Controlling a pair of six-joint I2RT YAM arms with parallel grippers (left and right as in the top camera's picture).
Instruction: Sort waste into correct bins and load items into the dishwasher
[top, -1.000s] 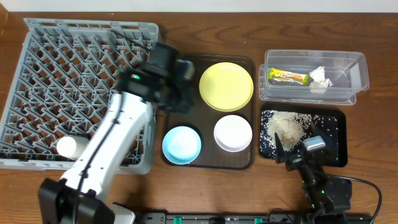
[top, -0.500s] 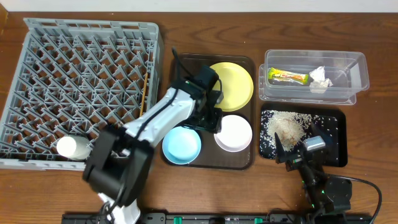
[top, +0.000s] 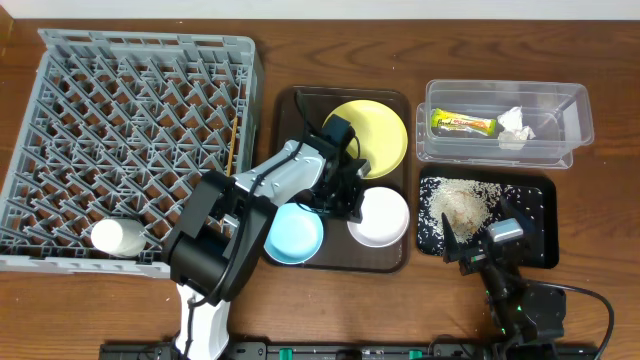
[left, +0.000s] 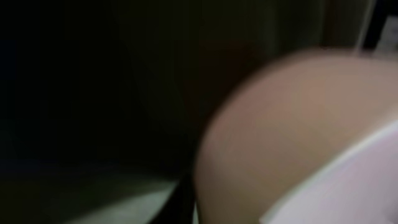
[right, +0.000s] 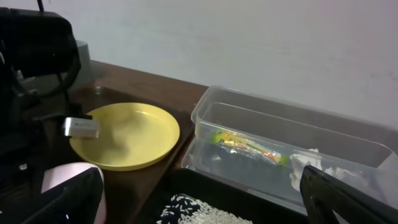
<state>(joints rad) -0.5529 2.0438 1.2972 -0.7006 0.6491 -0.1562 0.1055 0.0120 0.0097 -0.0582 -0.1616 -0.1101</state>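
Note:
My left gripper (top: 345, 196) is low over the brown serving tray, at the left rim of the white bowl (top: 382, 216). Its wrist view is a close blur of white bowl (left: 354, 186) and dark tray, with its jaws unreadable. The light blue bowl (top: 293, 232) and yellow plate (top: 372, 135) also sit on that tray. The small white cup (top: 115, 236) lies in the grey dish rack (top: 130, 130). The clear tub (top: 560, 110) holds the wrapper (top: 463, 124) and tissue (top: 513, 128). Rice (top: 462, 203) lies on the black tray (top: 535, 240). My right gripper (top: 470, 248) is open and empty at that tray's front.
The brown serving tray (top: 290, 110) lies between rack and bins. The right wrist view shows the yellow plate (right: 124, 137), tub (right: 261, 118), wrapper (right: 249, 144), tissue (right: 323, 165) and rice (right: 193, 213).
My left arm swung from the rack's right side over the brown tray and came down at the white bowl's left rim. The right arm has not moved.

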